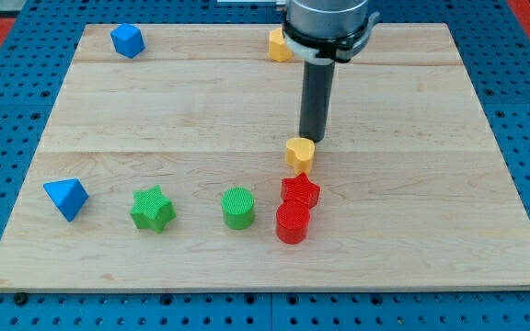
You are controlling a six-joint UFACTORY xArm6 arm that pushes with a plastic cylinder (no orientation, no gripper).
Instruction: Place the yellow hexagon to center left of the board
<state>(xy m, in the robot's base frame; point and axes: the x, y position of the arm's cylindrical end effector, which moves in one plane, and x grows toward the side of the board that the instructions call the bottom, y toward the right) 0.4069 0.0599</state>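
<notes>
Pale wooden board [155, 101] lies on a blue pegboard table [7, 129], with a strip of red showing at the view's top corners. The end effector is a dark rod hanging from the arm's grey wrist [328, 23]; it has no jaws, so it grasps nothing, and my tip [314, 140] sits at the upper edge of a yellow heart [300, 154], touching it or just short of it, I cannot tell which.

Just below the heart, toward the view's bottom, a red star [300, 191] rests against a red cylinder [293, 223], the 2 touching. To the view's left of that pair stands a green cylinder [237, 208], near but apart from them, then a green star [153, 209], then a blue pyramid-like block [66, 198] near the board's left edge; these 3 form a rough row along the lower part of the board.

The yellow hexagon [278, 45] sits at the board's top edge, near the middle of that edge, partly hidden behind the wrist and well apart from my tip. A blue block [127, 40], angular in shape, rests near the top left corner. The board's centre left holds no block.
</notes>
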